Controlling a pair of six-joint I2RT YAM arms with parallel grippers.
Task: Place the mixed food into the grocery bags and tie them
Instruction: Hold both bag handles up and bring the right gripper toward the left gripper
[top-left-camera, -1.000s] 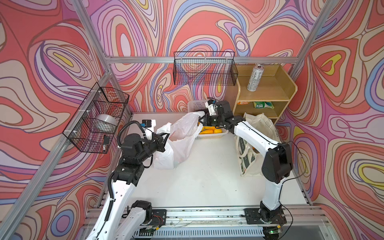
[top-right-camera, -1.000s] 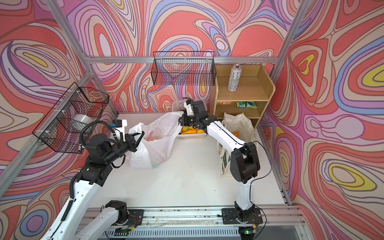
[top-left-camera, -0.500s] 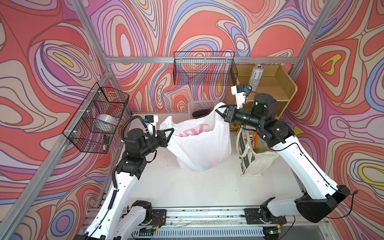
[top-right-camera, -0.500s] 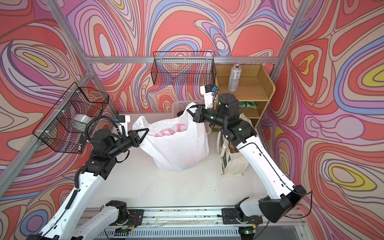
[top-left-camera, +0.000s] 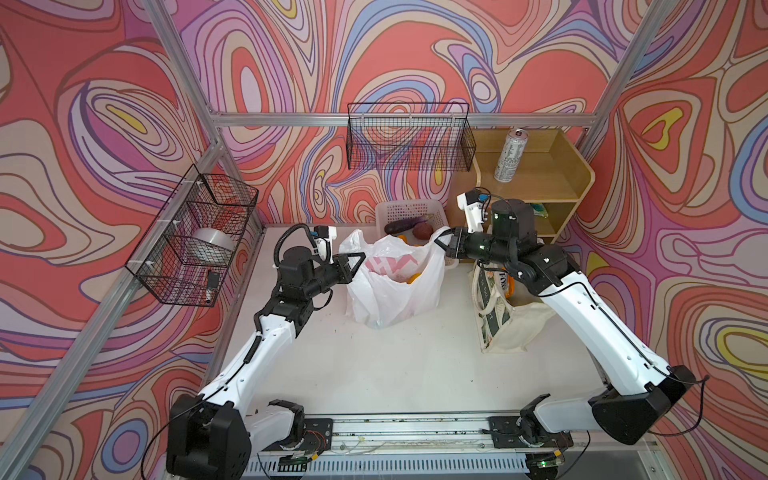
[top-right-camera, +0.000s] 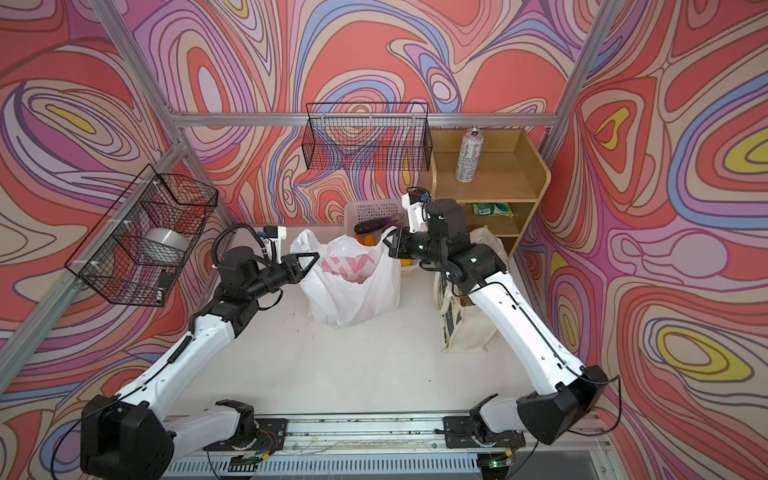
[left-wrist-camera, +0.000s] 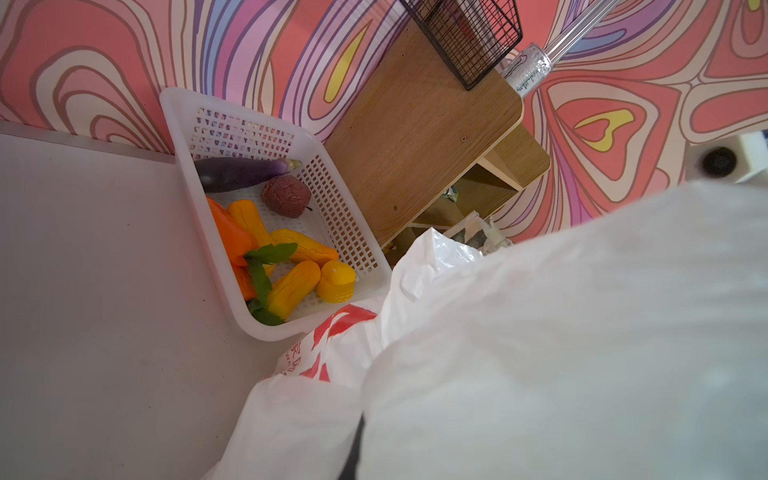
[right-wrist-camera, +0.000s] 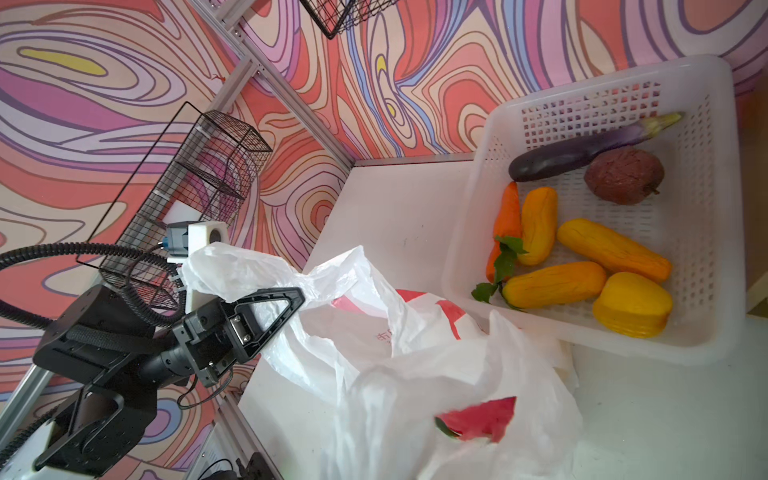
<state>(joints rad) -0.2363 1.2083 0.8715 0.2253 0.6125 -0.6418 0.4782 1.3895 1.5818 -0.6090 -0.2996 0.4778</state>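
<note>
Tabletop (top-left-camera: 395, 365): left tool (top-left-camera: 358, 261), right tool (top-left-camera: 444, 242) extended toward centre, pinching plastic bag (top-left-camera: 395, 291) handles.

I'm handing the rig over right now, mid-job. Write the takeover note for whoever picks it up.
The left gripper is shut on one side of the plastic bag at its mouth.
The right gripper is shut on the opposite side. The bag stands open between them on the table.
The eggplant, carrot and yellow pieces lie in the white basket.
One can stands on the shelf, with a packet on the level below.
The tote stands at the right, untied.
Done: a pink-and-green piece shows through the plastic bag.
Left: load the rest, tie both bags.
</note>
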